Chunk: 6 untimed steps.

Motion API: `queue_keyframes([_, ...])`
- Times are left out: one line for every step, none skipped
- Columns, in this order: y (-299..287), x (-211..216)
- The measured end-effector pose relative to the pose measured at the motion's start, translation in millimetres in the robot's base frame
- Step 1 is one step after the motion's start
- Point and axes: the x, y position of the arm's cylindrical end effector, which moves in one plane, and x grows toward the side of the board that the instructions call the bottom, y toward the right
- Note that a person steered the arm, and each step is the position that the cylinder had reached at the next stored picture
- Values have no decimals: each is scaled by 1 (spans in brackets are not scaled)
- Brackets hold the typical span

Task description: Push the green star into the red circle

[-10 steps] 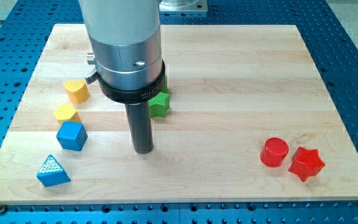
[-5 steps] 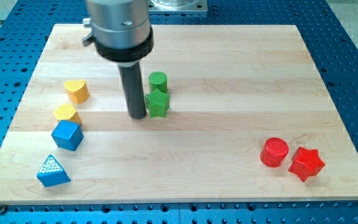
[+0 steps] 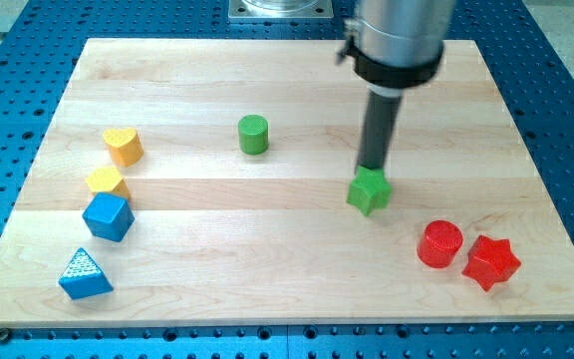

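Observation:
The green star [image 3: 369, 191] lies on the wooden board [image 3: 287, 60], right of centre. The red circle [image 3: 439, 243] stands to its lower right, a short gap away, with a red star [image 3: 491, 261] touching its right side. My tip [image 3: 372, 171] is at the star's upper edge, touching it or nearly so, on the side away from the red circle. The rod rises from there to the arm's grey body at the view's top.
A green cylinder [image 3: 253, 134] stands left of centre. At the view's left are a yellow heart [image 3: 123, 146], a yellow block [image 3: 106, 181], a blue cube-like block [image 3: 109, 216] and a blue triangle [image 3: 84, 274].
My tip has swept from the board's left-centre to the right. The green star has been pushed away from the green cylinder, rightward and downward, toward the red circle.

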Motion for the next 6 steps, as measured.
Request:
queue_keyframes([-6,-18])
queue_keyframes([-11,-26])
queue_keyframes([-49,-23])
queue_keyframes([-47,-4])
queue_keyframes([-30,18])
queue_keyframes([4,47])
